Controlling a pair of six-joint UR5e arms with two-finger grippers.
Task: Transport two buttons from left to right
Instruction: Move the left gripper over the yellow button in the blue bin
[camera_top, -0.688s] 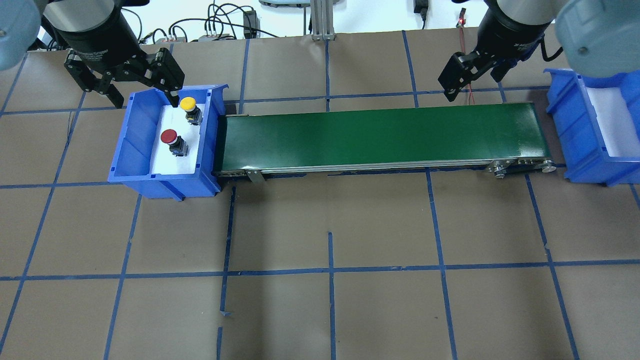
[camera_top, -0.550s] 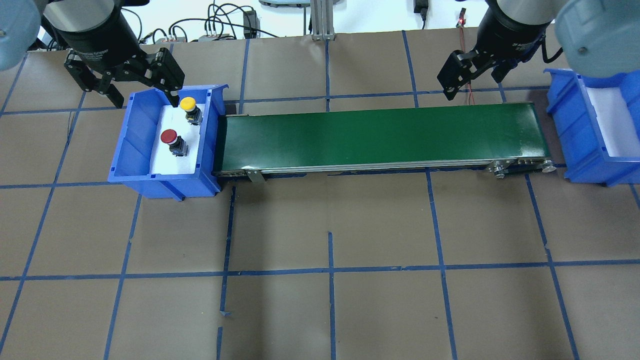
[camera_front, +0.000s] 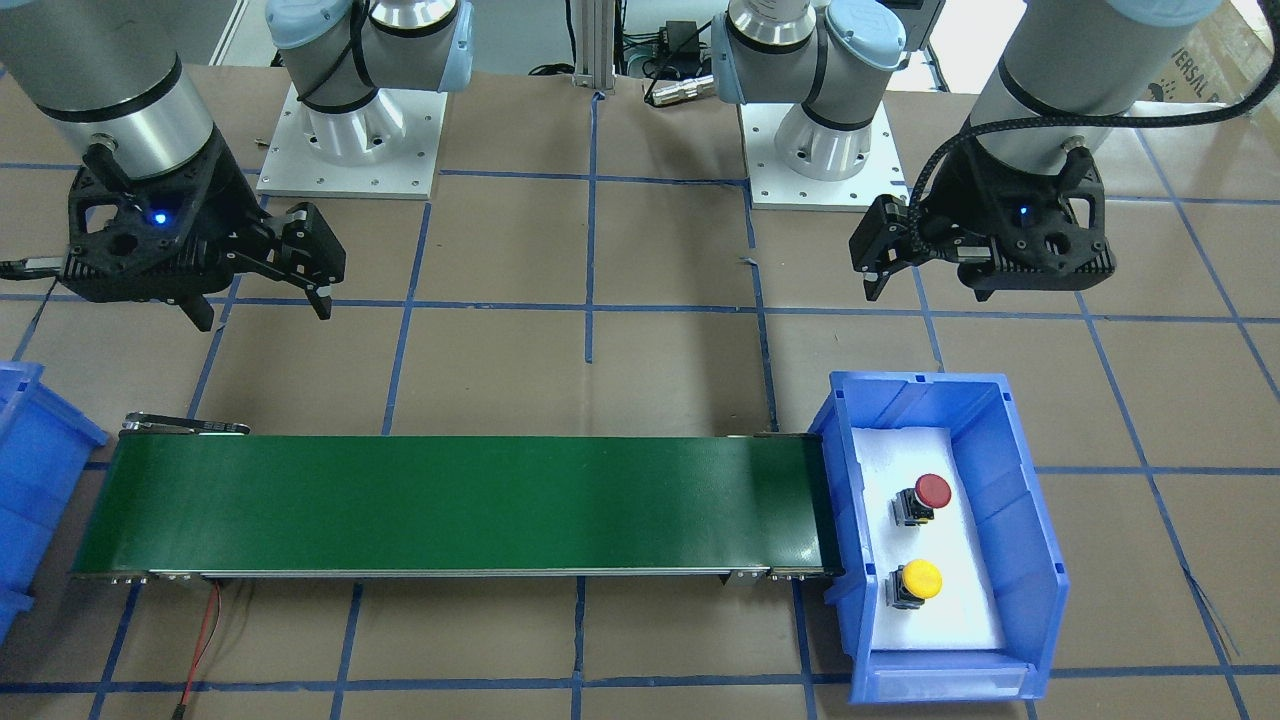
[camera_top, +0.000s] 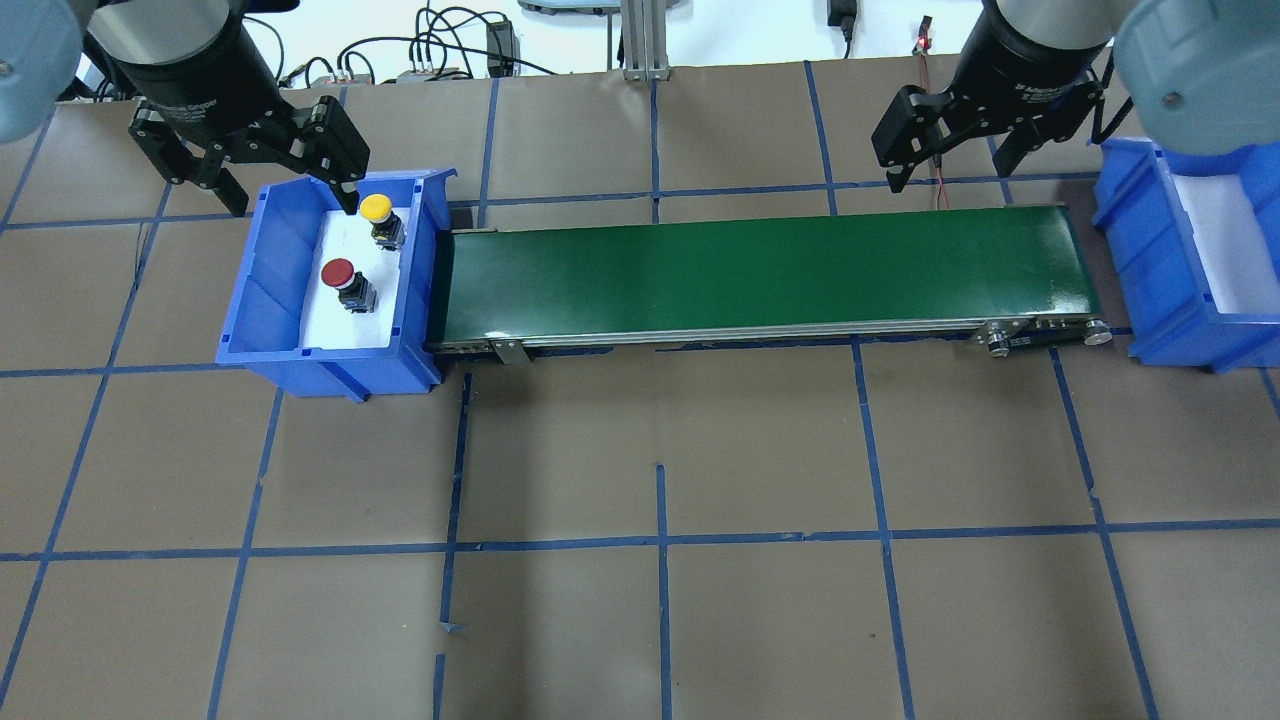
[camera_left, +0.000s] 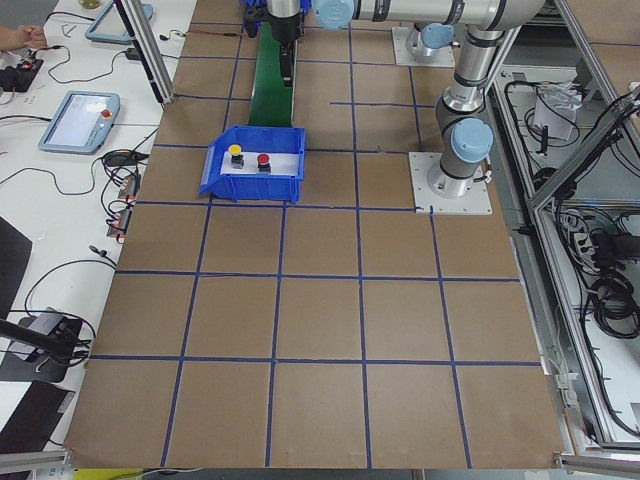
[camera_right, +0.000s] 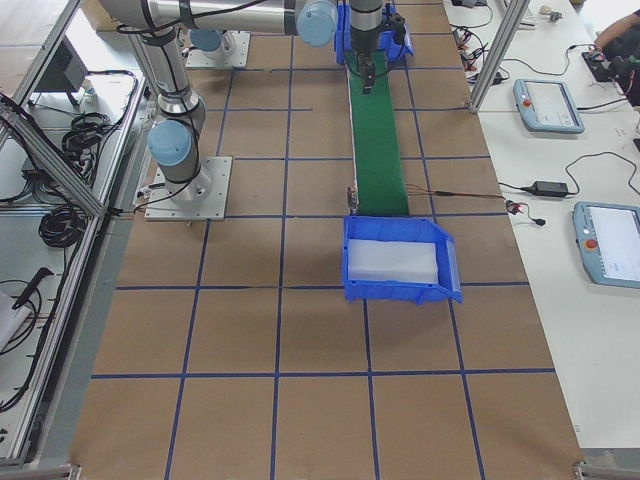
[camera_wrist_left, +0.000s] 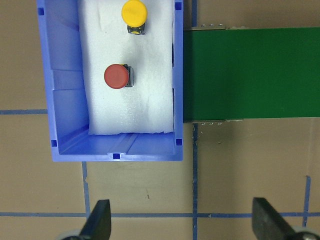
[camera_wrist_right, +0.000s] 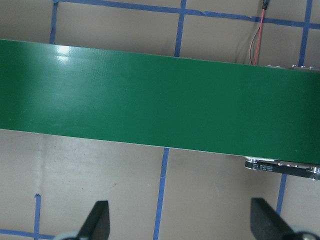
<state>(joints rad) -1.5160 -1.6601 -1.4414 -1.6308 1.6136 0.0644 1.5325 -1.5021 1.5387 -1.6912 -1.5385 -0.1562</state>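
**A:** Where are the buttons?

**B:** Both are in the blue bin (camera_top: 268, 285) at the upper left of the overhead view, standing on white foam. The yellow button (camera_top: 376, 208) is nearer the top edge and the red button (camera_top: 338, 271) is below it, apart. The green belt (camera_top: 760, 270) starts just beside that bin.

**A:** And the grippers?

**B:** The left gripper (camera_top: 293, 200) hangs high by the bin, jaws spread wide and empty. The right gripper (camera_top: 950, 168), upper right, is equally wide open and empty, near the other bin (camera_top: 1150, 260).

**A:** How should the pick go?

**B:** I'd centre one cap between the left fingers in the wrist view, then come straight down. Close gently, clear of the bin wall and the other button.
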